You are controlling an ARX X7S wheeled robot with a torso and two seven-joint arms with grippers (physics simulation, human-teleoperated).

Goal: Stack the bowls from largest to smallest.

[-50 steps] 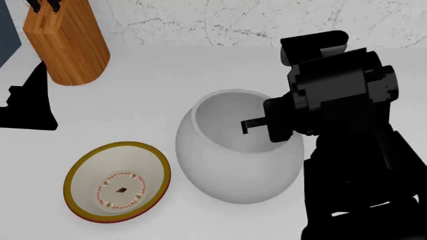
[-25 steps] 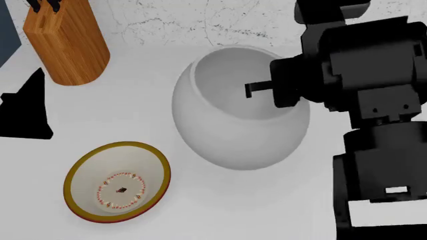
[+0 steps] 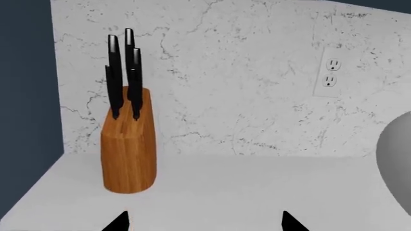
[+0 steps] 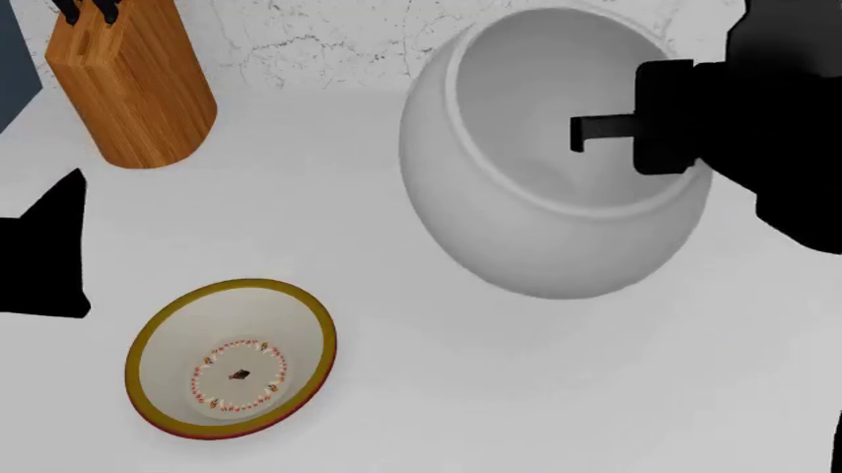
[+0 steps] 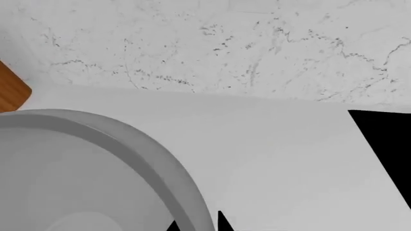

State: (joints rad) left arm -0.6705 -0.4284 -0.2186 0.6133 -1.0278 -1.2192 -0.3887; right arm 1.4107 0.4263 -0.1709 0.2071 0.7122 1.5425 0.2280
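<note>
The pale grey bowl, clamped at its rim by the right pincer, has been raised above the worktop, farther from the yellow-rimmed bowl; the left pincer is open and empty.

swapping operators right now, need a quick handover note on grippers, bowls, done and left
Right gripper: shut on the rim of the round-bellied pale grey bowl, held tilted above the white counter.
Left gripper: open, holds nothing.
Small shallow white bowl with yellow rim: on the counter, apart from the grey one.
Done: grey bowl picked up.
Left: all stacking; no cream bowl in view.
</note>
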